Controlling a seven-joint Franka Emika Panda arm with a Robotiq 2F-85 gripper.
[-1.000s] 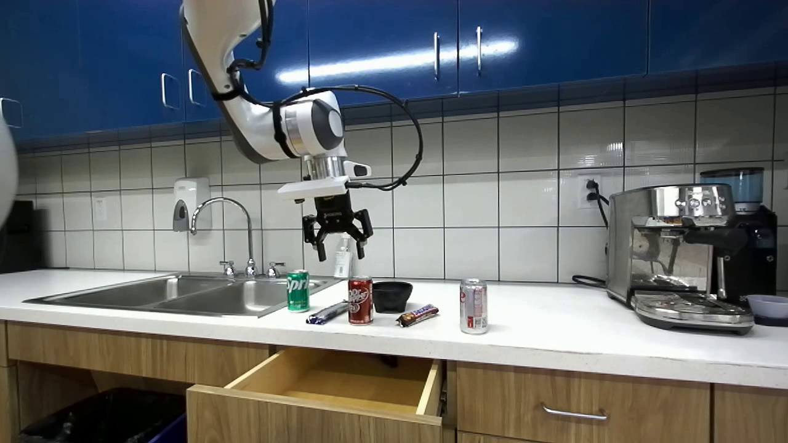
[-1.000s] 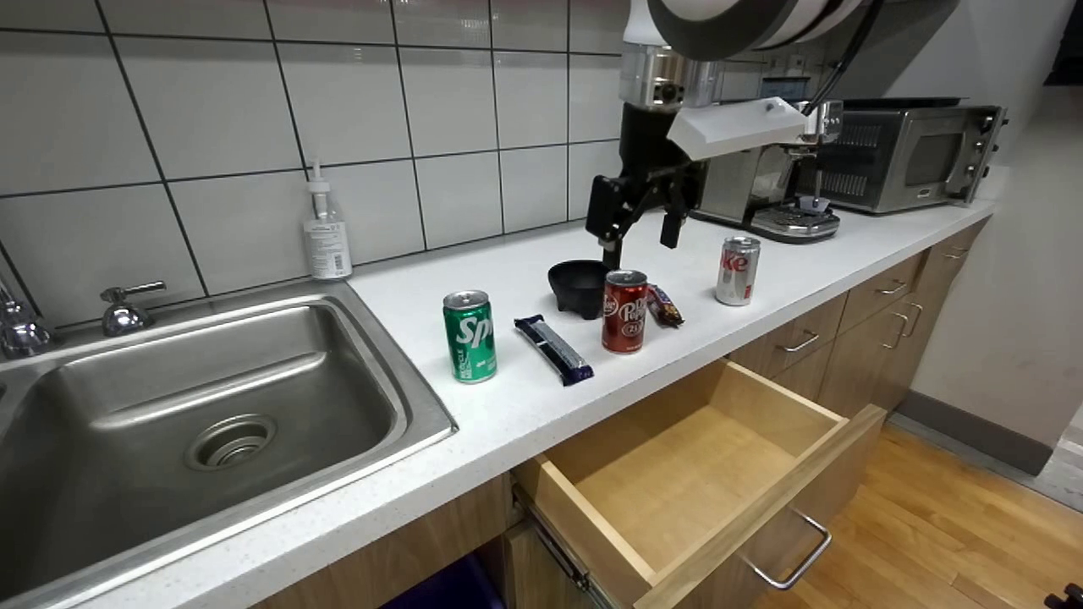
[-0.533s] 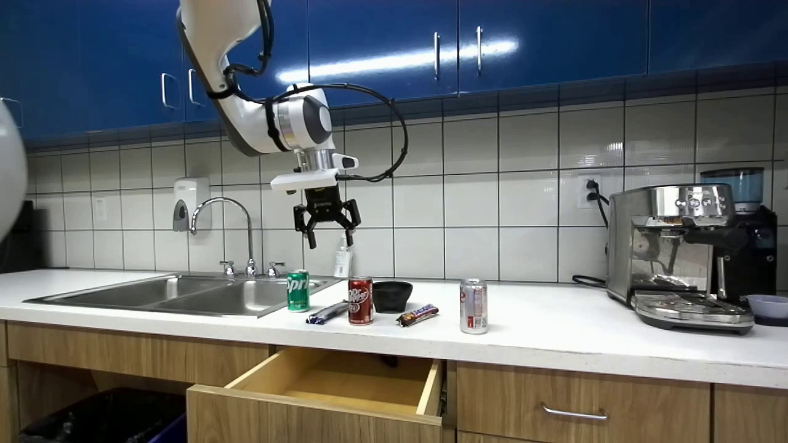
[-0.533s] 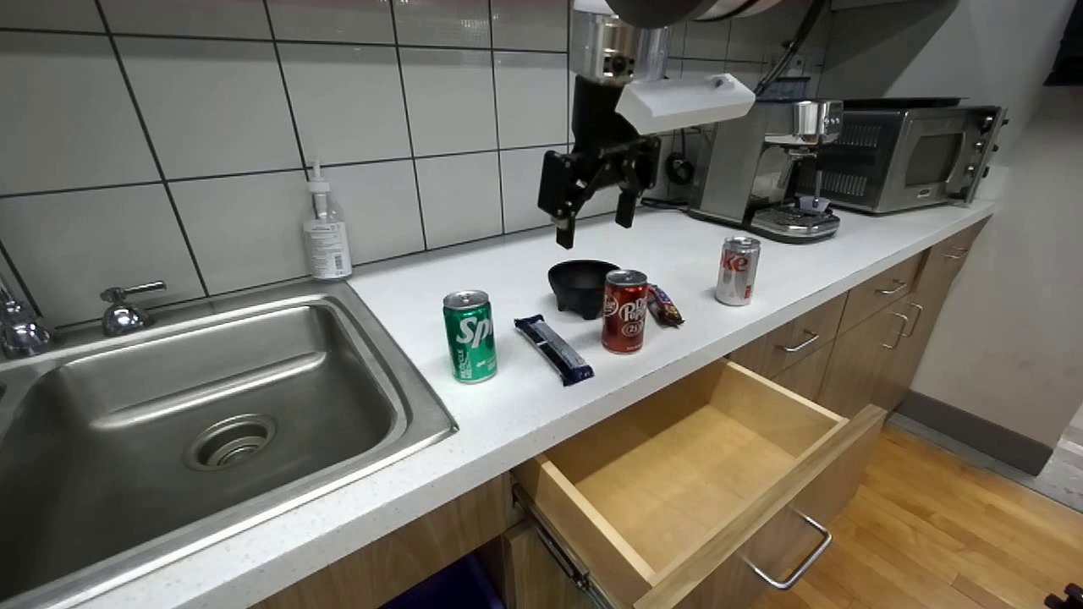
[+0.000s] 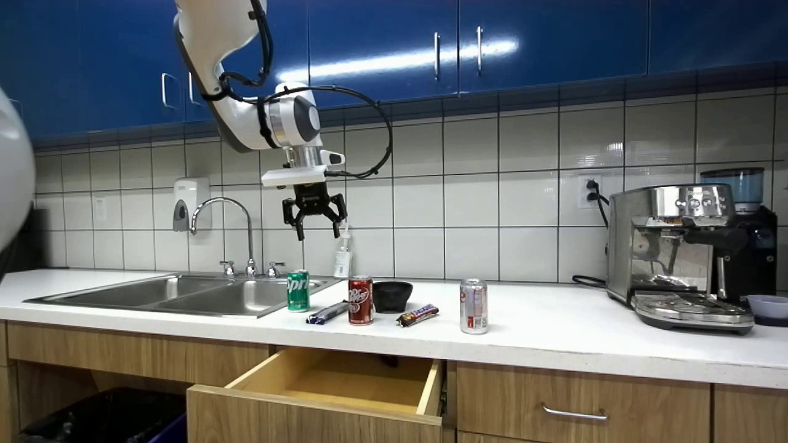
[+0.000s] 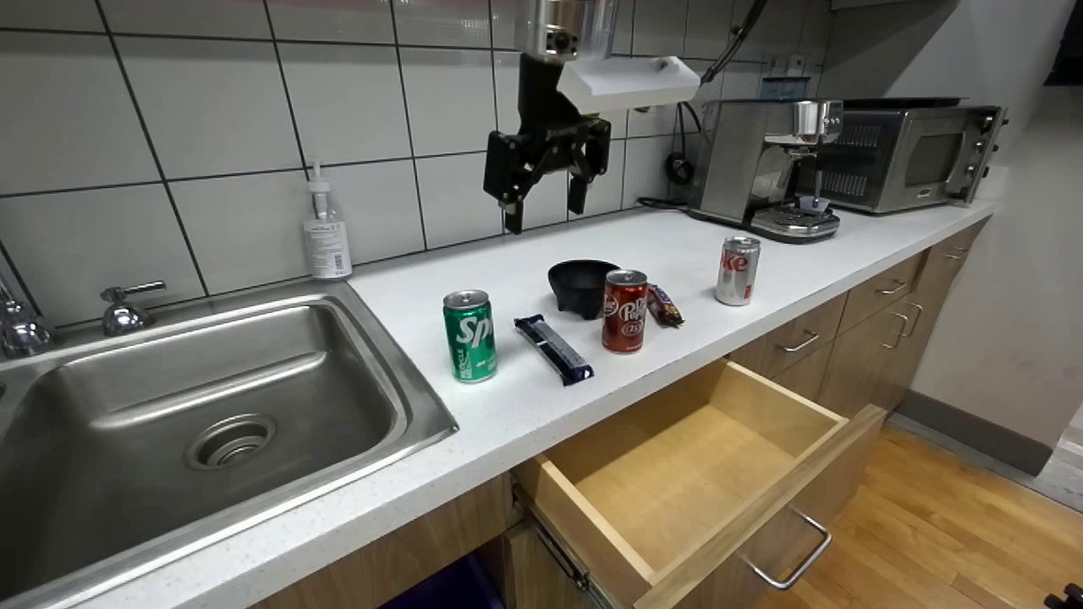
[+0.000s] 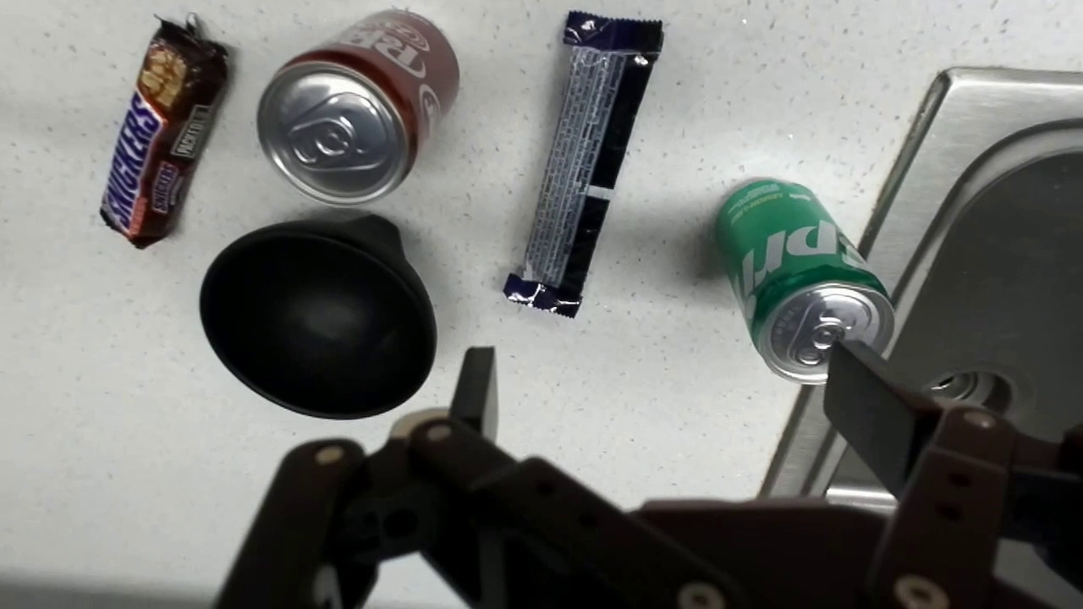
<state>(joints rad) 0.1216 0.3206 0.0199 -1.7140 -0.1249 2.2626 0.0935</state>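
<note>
My gripper (image 7: 664, 364) stands open, fingers wide apart, nothing between them. In both exterior views it hangs well above the counter, pointing down. Nearest in the wrist view is a green Sprite can (image 7: 774, 237), upright, its top partly covered by the right finger (image 7: 876, 414). A black bowl (image 7: 317, 326) lies beyond the left finger. Between bowl and green can is a dark blue wrapped bar (image 7: 584, 169). A red Dr Pepper can (image 6: 624, 317) stands by the bowl, with a Snickers bar (image 7: 161, 139) beside it. A silver Coke can (image 6: 738, 272) stands farther along, outside the wrist view.
Below the counter a wooden drawer (image 6: 685, 461) is pulled out. The steel sink (image 6: 436, 423) borders the Sprite can's side. A soap bottle (image 6: 327, 241) stands against the tiled wall. The coffee machine (image 5: 671, 246) is along the counter, and blue cabinets (image 5: 381, 37) hang above.
My gripper has moved left and upward in both exterior views, away from above the bowl and toward the sink side. It has stayed open. The objects on the counter have not moved.
</note>
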